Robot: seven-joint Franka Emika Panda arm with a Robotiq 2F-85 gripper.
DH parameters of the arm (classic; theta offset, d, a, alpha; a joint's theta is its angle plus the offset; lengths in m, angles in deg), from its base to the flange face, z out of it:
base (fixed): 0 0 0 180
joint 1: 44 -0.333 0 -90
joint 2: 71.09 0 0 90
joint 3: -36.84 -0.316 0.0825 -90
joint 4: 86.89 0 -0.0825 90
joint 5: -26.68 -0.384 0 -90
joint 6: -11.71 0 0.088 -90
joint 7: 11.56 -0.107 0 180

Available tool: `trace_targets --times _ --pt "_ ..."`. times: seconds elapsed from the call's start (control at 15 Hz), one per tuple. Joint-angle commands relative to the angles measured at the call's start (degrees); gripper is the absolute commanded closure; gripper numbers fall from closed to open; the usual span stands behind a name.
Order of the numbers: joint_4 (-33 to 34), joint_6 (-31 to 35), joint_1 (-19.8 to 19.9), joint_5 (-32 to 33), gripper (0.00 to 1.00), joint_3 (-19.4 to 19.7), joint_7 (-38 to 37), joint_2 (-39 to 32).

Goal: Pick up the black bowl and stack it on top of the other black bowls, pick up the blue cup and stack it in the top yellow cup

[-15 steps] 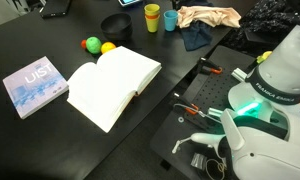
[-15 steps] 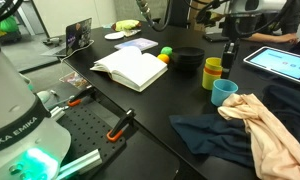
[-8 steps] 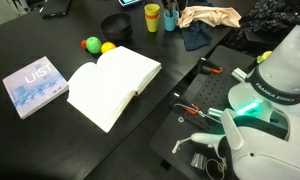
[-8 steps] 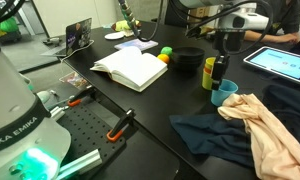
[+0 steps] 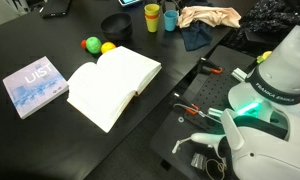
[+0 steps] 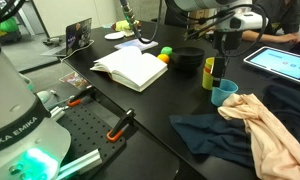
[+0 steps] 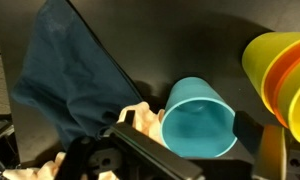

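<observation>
Over the last second the end effector [image 6: 219, 78] has barely moved, now hanging just above the blue cup [image 6: 225, 93], close beside the yellow cup [image 6: 208, 72].

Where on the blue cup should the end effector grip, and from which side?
Probably the rim, from straight above, pinching one wall. The blue cup stands upright with its mouth open upward. The yellow cups sit close beside it and a cloth lies by its other side, leaving little room for a side grasp.
</observation>
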Motion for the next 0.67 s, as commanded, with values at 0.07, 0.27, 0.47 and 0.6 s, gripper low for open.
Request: trace_targets --times 0.07,0.27,0.47,0.6 --pt "-2.2 4.5 -1.4 1.1 0.0 1.3 -2.4 -0.2" --pt "-2.5 6.7 -2.2 1.6 0.0 2.5 -3.6 -0.6" --pt "-2.5 7.9 -2.8 1.8 0.0 3.5 -4.3 -0.7" --pt "-2.5 8.6 -2.9 1.3 0.0 3.7 -4.5 -0.7"
